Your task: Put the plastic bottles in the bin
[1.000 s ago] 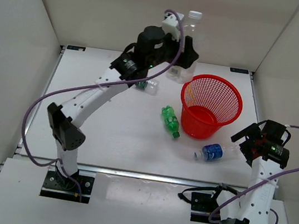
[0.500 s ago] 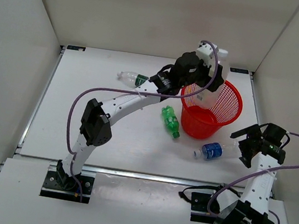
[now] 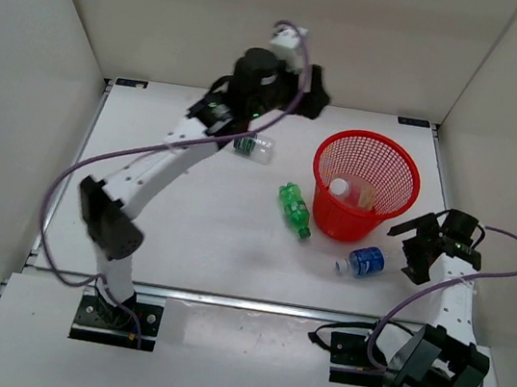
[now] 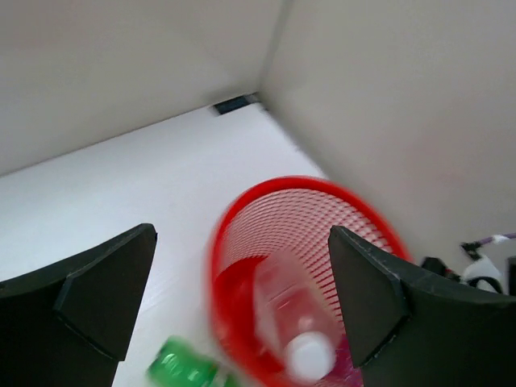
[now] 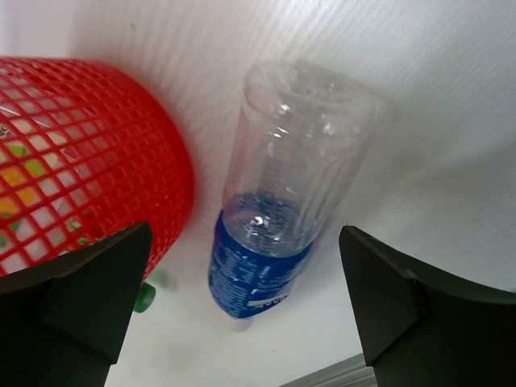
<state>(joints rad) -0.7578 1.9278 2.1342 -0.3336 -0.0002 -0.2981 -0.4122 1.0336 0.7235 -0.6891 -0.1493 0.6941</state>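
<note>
Large clear bottle (image 3: 342, 189) lies in red mesh bin (image 3: 400, 171) — left gripper (image 4: 238, 298) agape, empty; right gripper (image 5: 242, 302) agape over blue-label bottle (image 5: 274, 201), apparently not touching.

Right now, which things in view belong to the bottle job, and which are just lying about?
Job: red mesh bin; large clear bottle inside it; dark-green-label bottle, all-green bottle and blue-label bottle on the table.
Lying about: purple cables; dark tabs at the table's far corners.
</note>
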